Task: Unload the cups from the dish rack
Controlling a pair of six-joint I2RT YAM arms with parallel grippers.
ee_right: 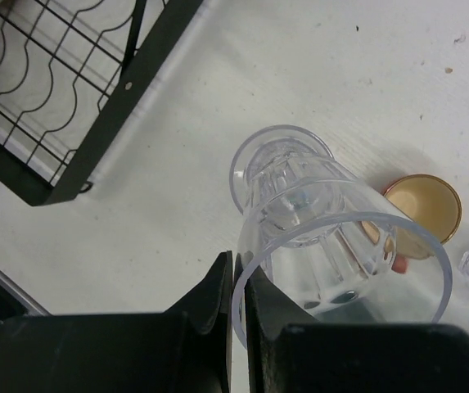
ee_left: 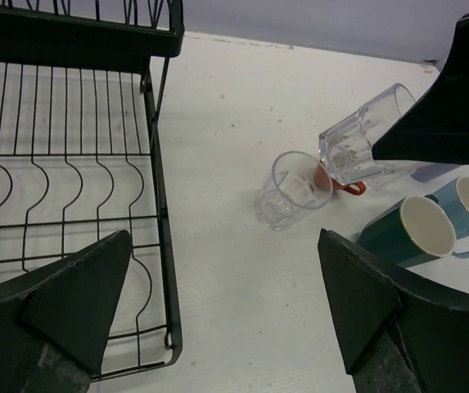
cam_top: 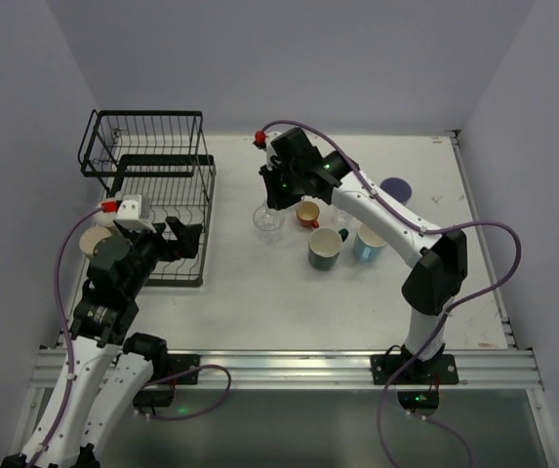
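**Clear glass (ee_right: pixel 340 254) held off the rack**

Your right end effector (ee_right: pixel 239 282) pinches its rim, tilted over a second glass (ee_right: pixel 279 160) on open table (ee_right: pixel 340 65), apart from the dish rack (ee_right: pixel 128 90). Left end effector (ee_left: pixel 224 241) spread at the rack's edge. Orange cup (ee_right: pixel 426 205) partly hidden.

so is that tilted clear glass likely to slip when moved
Possibly: the right pincer grips the clear glass only at its rim, tilted, so it may swivel. It looks smooth and rigid, probably breakable if dropped.
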